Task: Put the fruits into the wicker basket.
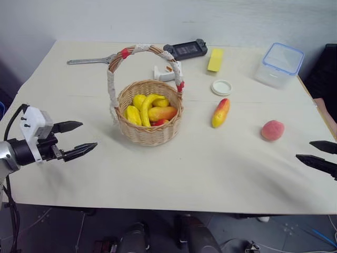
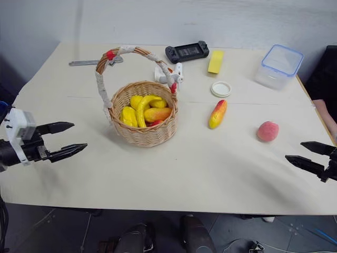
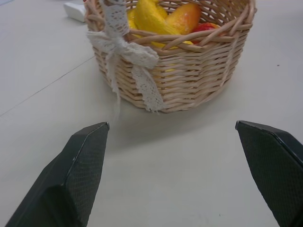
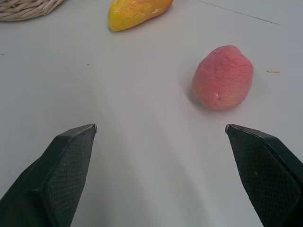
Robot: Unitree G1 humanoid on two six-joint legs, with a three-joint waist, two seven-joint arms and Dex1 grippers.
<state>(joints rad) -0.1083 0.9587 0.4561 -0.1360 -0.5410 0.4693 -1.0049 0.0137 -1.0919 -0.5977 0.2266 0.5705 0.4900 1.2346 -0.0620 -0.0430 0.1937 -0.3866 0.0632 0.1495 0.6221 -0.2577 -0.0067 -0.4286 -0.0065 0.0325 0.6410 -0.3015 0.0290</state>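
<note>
Left eye view: a flat cream table [image 1: 174,174] carries all items. Largest on it is the wicker basket [image 1: 150,132] — round, tan, tightly woven, with a tall arched handle wrapped in white lace and red ties. It holds smooth yellow bananas [image 1: 141,108] and an orange-yellow fruit; what lies beneath them is hidden.

Right of the basket lies the mango-like fruit [image 1: 220,112], elongated, glossy yellow with a red end. Further right rests the peach [image 1: 272,130], round, pink, with a matte fuzzy skin. Both sit on the bare table, outside the basket.

The left gripper [image 1: 78,138] hovers left of the basket, its black textured fingers spread wide and empty, pointing at the basket wall. The right gripper [image 1: 318,153] is also spread wide, holding nothing — the peach lies near it, ahead of the fingertips and apart from them; the arm behind is cut off by the frame edge.
</note>
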